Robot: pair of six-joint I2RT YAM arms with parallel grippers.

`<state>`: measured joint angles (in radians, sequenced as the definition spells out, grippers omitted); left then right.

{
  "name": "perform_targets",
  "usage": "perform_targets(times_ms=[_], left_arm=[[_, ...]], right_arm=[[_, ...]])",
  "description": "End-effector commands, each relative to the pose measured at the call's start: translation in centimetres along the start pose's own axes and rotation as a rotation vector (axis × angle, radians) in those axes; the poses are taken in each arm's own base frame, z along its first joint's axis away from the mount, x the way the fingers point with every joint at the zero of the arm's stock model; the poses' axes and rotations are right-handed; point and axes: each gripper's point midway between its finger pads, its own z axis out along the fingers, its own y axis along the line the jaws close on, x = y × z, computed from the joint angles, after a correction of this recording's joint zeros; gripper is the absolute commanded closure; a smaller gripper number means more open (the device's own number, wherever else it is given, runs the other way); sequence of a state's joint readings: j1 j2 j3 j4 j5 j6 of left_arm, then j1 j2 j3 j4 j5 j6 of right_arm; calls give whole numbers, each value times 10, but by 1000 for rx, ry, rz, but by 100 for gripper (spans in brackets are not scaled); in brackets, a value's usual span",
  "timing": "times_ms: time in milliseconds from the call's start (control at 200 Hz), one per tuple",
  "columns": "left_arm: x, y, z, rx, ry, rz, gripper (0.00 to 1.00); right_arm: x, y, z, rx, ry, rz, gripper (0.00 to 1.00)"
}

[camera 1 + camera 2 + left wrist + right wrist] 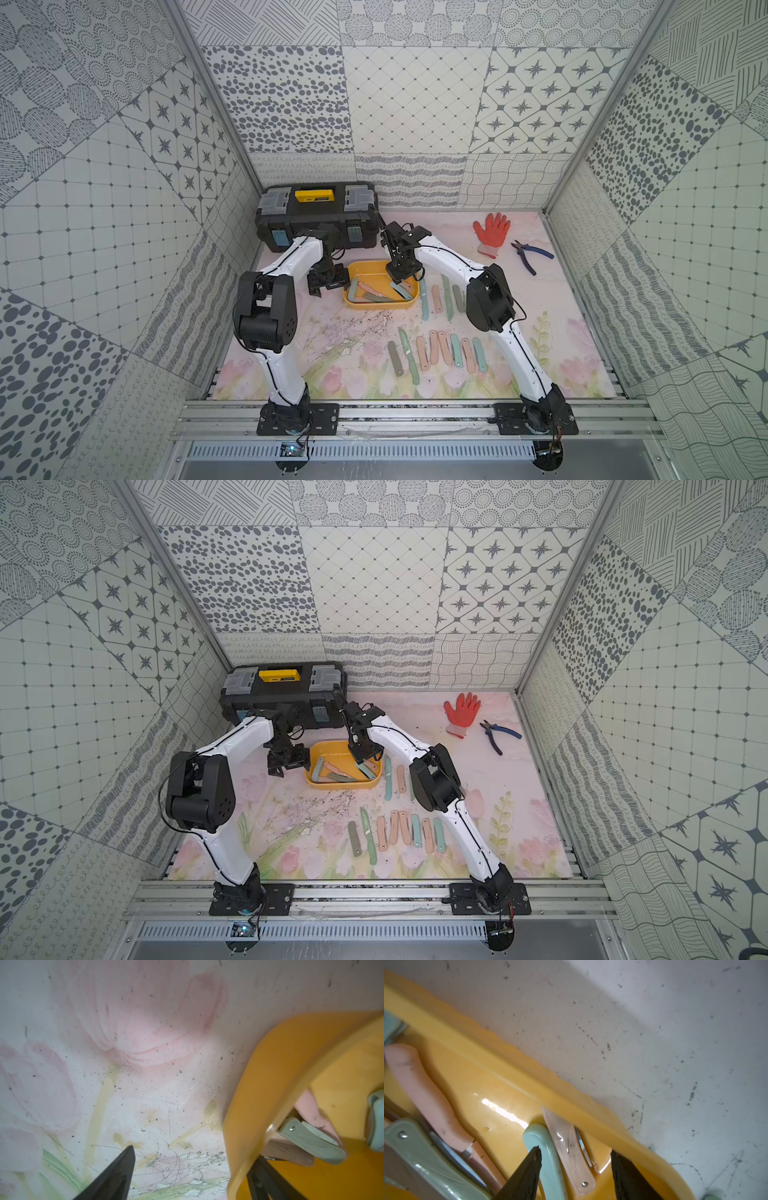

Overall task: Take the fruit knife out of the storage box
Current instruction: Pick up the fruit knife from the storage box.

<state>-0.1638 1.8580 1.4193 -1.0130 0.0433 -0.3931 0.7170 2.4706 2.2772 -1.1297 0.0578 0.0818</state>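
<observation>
Right, rows of fruit knives (422, 353) already lie on the tabletop (332, 374), lower centre of a top view, so much of the job looks done. A handful are left in the storage box (376, 306), mid-frame. My right end effector (574, 1150) is down inside it, jaws apart, with a teal knife (551, 1167) and a pale pink one (571, 1153) between them and nothing clamped yet. My left end effector (194, 1154) stands open astride the box's wall. Writing? The black toolbox (318, 208), above the box, has a label on its yellow handle, too small to read.
</observation>
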Motion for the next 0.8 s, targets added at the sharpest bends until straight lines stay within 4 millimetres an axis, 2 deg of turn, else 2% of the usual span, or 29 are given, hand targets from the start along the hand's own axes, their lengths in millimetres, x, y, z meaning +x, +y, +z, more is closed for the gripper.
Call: perform_targets(times_ms=[0,200,330,625,795], left_arm=[[4,0,-7,2,7,-8,19],[4,0,-7,2,6,-9,19],[4,0,-7,1,8,-10,18],[4,0,-7,1,6,-10,19],[4,0,-7,-1,7,-9,19]], right_arm=[[5,2,9,-6,32,-6,43],[10,6,14,-13,50,-19,45],[11,9,21,-27,66,-21,53],[8,35,26,-164,64,-35,53],[1,55,20,-275,32,-37,55]])
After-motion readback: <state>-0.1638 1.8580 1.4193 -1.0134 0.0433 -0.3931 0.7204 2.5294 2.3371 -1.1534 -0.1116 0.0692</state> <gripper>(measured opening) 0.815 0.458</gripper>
